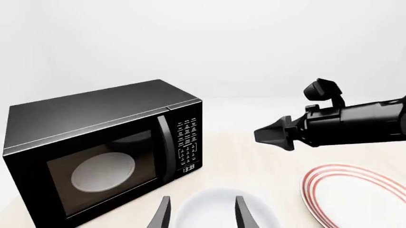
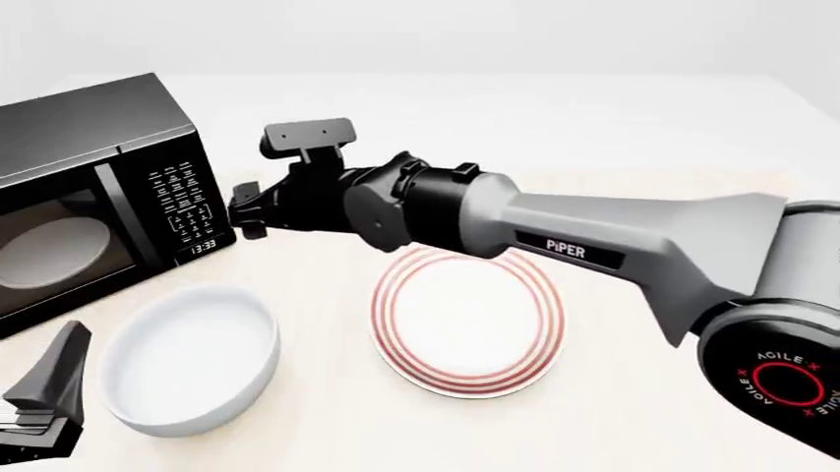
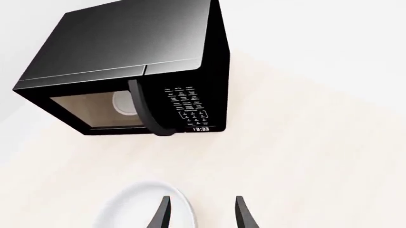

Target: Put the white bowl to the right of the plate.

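The plain white bowl (image 2: 191,359) sits on the table to the left of the red-ringed plate (image 2: 470,320). My left gripper (image 2: 55,369) is low at the front left, beside the bowl's left rim. In the left wrist view its fingers are apart with the bowl (image 1: 222,211) between and beyond them, and the left gripper (image 1: 203,216) is open and empty. My right arm reaches across over the plate. The right gripper (image 2: 243,214) hovers past the bowl's far rim, near the microwave. The right gripper (image 3: 201,216) is open and empty, with the bowl (image 3: 142,209) beside one finger.
A black microwave (image 2: 92,197) stands at the back left, door shut, a pale oval showing through its window. It also shows in the left wrist view (image 1: 101,142) and the right wrist view (image 3: 133,71). The plate (image 1: 355,194) lies under the right arm (image 2: 591,236).
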